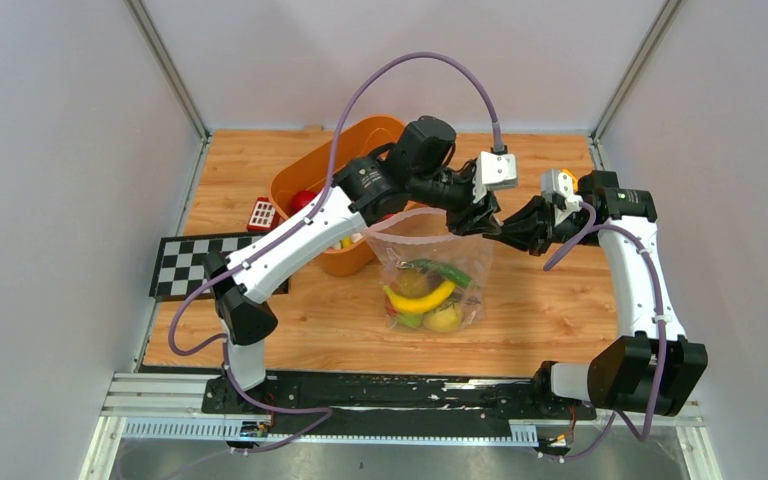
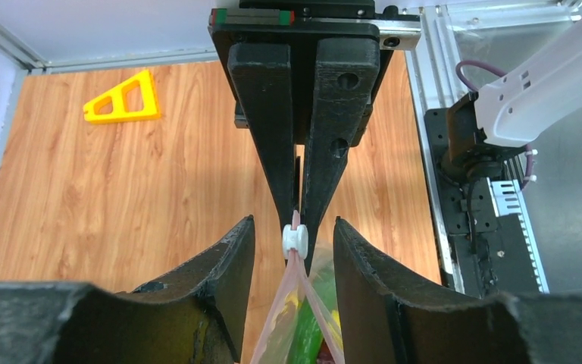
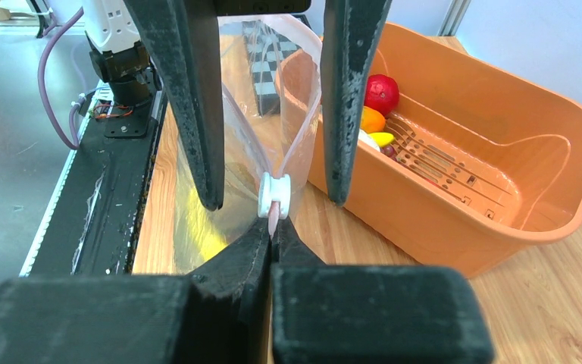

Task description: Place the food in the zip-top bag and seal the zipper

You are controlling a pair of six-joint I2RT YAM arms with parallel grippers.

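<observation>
The table [image 1: 540, 320] is pale orange-brown wood-grain laminate, smooth and matte. Plain grey-white walls [image 1: 50, 150] with aluminium corner posts close it in. A black metal rail [image 1: 380, 390] on a brushed steel base runs along the near edge and carries both arm bases. At the left lies a flat black-and-white checkerboard card [image 1: 192, 262], with a small red-and-white block [image 1: 261, 214] behind it. A yellow plastic triangular frame [image 2: 123, 98] lies elsewhere on the wood.

The deep, glossy orange plastic basket [image 3: 500, 152] has rounded corners and a slotted floor. It holds a round red toy fruit [image 3: 381, 93] beside orange and yellow pieces.

The clear, crinkly plastic zip-top bag [image 1: 430, 270] sits on the table just in front of the basket, with its mouth edge lifted between the two grippers. Inside it are a curved yellow banana [image 1: 420, 298], a long green piece [image 1: 445, 270] and a round yellowish fruit [image 1: 443, 318], with more food under them that is hard to tell apart.

The thin pinkish press-seal zipper [image 3: 297, 133] runs along the raised edge and carries a small white plastic slider [image 2: 295, 240].

The right gripper [image 1: 508, 232] has rough black jaws pressed together on the end of the zipper, just behind the slider. The left gripper [image 1: 482, 213] stands partly spread. Its two black fingers [image 3: 197, 114] straddle the slider and the bag's edge, with a visible gap on each side, touching neither.
</observation>
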